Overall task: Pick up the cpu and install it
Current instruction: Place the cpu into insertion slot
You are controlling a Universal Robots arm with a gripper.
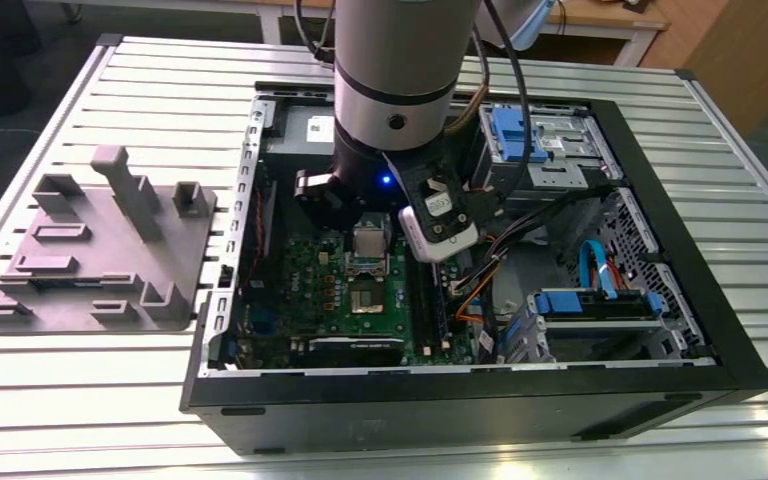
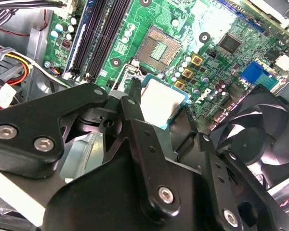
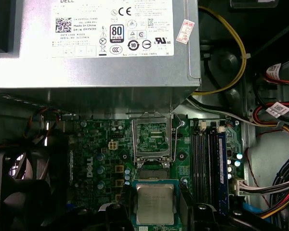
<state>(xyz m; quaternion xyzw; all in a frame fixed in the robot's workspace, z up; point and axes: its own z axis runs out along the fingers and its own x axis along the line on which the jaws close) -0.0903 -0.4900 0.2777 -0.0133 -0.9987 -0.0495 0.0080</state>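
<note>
Now my tool (image 2: 160, 108) grips the cpu (image 3: 154, 204) by its edges, beside the open socket (image 3: 153, 139); tilt or offset could damage it.

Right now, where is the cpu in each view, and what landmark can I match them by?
First wrist view: the cpu, silvery face up, gripped in the tool, near the memory sticks.
Second wrist view: the cpu, a pale square in the tool, close to the open socket.
Exterior view: too small to tell; look under the end of the arm, over the green motherboard.
Shared landmark: the long black memory sticks.
</note>
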